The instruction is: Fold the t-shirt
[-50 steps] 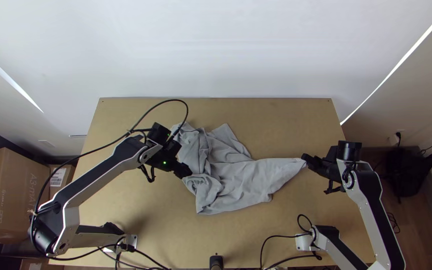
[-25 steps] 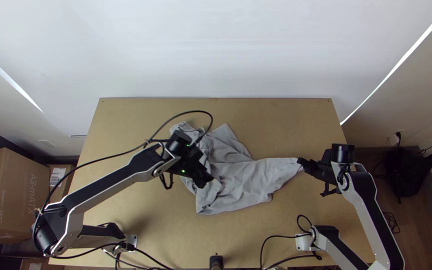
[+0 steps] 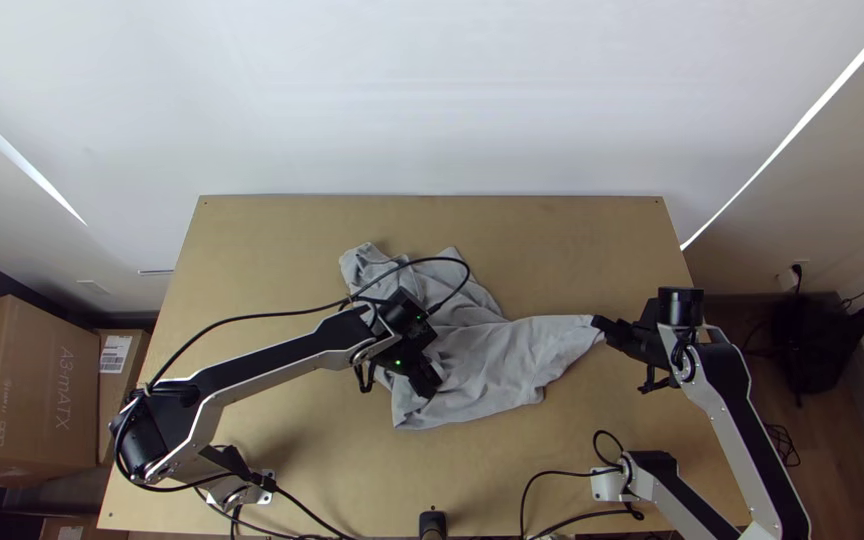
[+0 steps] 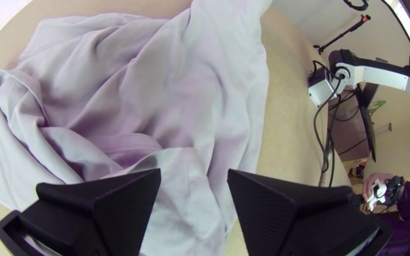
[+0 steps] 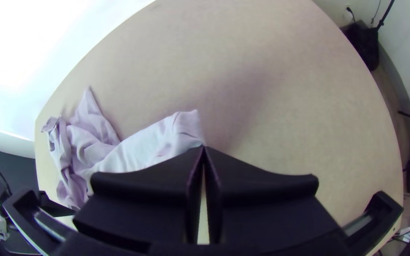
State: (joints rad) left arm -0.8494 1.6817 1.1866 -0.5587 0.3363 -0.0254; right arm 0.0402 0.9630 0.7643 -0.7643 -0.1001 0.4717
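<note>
The grey t-shirt [image 3: 497, 365] lies bunched at its left part on the table, with one end drawn out to the right. Over the bunched part is my left gripper [image 3: 430, 385]; in the left wrist view the left gripper [image 4: 194, 178] is open above the rumpled cloth [image 4: 167, 99]. My right gripper [image 3: 600, 328] is at the drawn-out corner. From the right wrist the right gripper [image 5: 204, 148] has its fingers together on the corner of the shirt [image 5: 160, 142].
The wooden table [image 3: 282, 235] has bare surface around the shirt. Cardboard boxes [image 3: 27, 390] stand beyond its left edge. Cables [image 3: 542, 490] lie near the front edge. A person's hand [image 4: 376, 187] holds a device at the side of the left wrist view.
My left gripper has moved right and slightly toward the table's near edge, over the shirt. My right gripper has shifted slightly left with the shirt's corner.
</note>
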